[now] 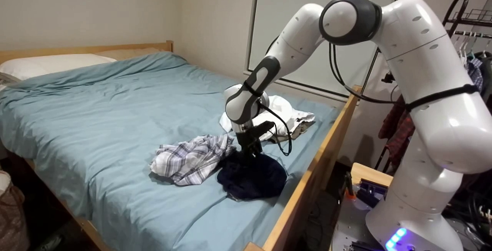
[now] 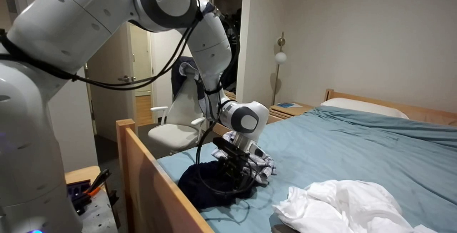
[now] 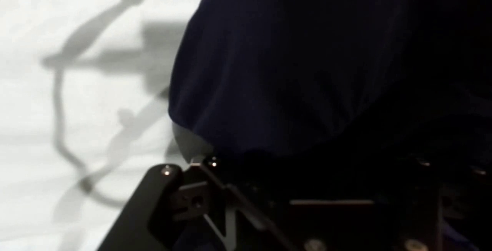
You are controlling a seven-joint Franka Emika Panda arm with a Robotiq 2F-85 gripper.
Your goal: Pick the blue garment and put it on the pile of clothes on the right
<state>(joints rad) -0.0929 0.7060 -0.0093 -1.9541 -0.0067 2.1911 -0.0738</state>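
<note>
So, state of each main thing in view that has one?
Blue garment, bunched up
Hand, at the blue garment; open
Plaid garment, crumpled
White garments, heaped, rumpled
Teal cover, spread, wrinkled
Near door, open
Globe lamp, looks unlit
Base lights, lit blue

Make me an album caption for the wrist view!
Up close: a dark blue garment bulges in front of the gripper, beside shadows on the bedding.

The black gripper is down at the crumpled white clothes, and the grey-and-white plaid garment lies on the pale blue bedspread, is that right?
No: both exterior views show the black gripper down at the crumpled dark navy garment, not the white clothes. The plaid garment does lie on the blue bedspread.
</note>
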